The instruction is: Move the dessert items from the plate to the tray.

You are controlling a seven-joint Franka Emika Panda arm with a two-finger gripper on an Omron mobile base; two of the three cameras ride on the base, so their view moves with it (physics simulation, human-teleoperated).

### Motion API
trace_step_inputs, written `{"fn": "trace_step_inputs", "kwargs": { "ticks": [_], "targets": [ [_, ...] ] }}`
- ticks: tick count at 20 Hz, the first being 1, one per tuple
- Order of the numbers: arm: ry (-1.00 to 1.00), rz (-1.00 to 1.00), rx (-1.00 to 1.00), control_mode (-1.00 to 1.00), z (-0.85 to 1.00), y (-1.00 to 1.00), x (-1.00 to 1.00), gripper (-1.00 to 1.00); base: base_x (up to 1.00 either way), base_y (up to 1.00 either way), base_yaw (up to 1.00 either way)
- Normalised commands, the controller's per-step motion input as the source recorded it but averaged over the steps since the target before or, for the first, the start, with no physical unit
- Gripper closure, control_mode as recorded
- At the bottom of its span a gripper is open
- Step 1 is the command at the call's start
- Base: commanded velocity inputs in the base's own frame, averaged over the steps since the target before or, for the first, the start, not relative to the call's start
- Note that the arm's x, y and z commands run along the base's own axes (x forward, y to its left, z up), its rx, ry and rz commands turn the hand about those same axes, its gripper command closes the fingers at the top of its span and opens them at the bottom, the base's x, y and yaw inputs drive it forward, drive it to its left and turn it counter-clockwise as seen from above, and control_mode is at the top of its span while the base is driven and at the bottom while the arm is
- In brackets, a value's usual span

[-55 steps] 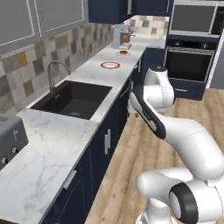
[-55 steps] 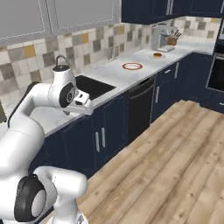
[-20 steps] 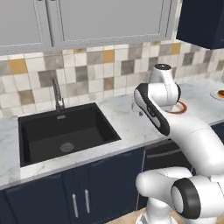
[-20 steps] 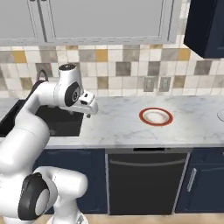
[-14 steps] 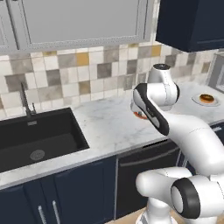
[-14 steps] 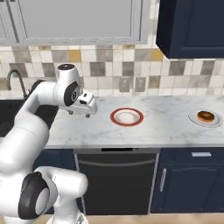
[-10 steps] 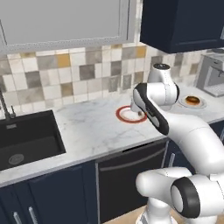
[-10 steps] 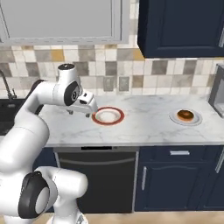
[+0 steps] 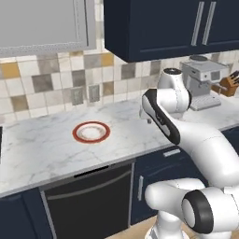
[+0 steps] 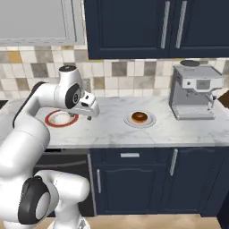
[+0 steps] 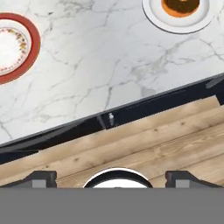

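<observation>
Right base view shows us our claw [image 10: 88,117] spread wide and empty over the floor just in front of the counter, the donut [image 10: 139,117] untouched on its white plate [image 10: 150,121] to the right, so nothing is moved yet.

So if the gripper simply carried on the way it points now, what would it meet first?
Probably the wooden floor in front of the cabinets. The open gripper aims down just past the counter's front edge, with nothing between in the hand view, though depth there is hard to judge.
</observation>
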Motion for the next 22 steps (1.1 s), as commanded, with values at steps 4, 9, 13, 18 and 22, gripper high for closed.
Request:
{"fn": "trace_step_inputs", "kwargs": {
  "ticks": [4, 9, 13, 18, 22],
  "targets": [
    [0.0, 0.0, 0.0, 1.0, 0.0, 0.0, 0.0, -1.0, 0.08, -1.0, 0.07],
    [0.0, 0.0, 0.0, 1.0, 0.0, 0.0, 0.0, -1.0, 0.48, -0.87, 0.26],
    [0.0, 0.0, 0.0, 1.0, 0.0, 0.0, 0.0, -1.0, 0.27, -0.11, 0.1],
    [0.0, 0.0, 0.0, 1.0, 0.0, 0.0, 0.0, -1.0, 0.47, -0.06, 0.11],
    [0.0, 0.0, 0.0, 1.0, 0.0, 0.0, 0.0, -1.0, 0.22, 0.0, 0.04]
  ]
}}
